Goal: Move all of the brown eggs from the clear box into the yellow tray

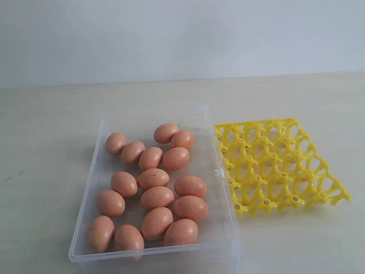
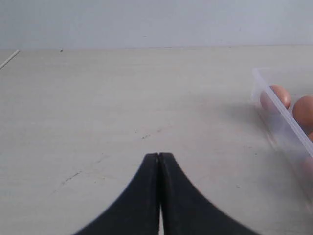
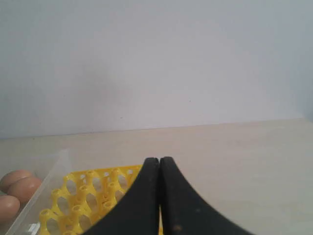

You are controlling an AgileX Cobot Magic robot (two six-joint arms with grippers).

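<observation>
Several brown eggs (image 1: pixel 157 197) lie loose in the clear box (image 1: pixel 94 177) on the table, left of centre in the exterior view. The yellow tray (image 1: pixel 272 165) lies right beside the box on its right, all its cups bare. Neither arm shows in the exterior view. My left gripper (image 2: pixel 159 155) is shut and holds nothing, over bare table with the clear box (image 2: pixel 281 115) and two brown eggs (image 2: pixel 277 97) off to one side. My right gripper (image 3: pixel 159 159) is shut on nothing, with the yellow tray (image 3: pixel 85 196) and brown eggs (image 3: pixel 22 188) beyond it.
The pale wooden table (image 1: pixel 51 131) runs wide on all sides of the box and tray. A plain light wall (image 1: pixel 182 34) stands behind it. Faint scratches mark the table (image 2: pixel 73 177) near the left gripper.
</observation>
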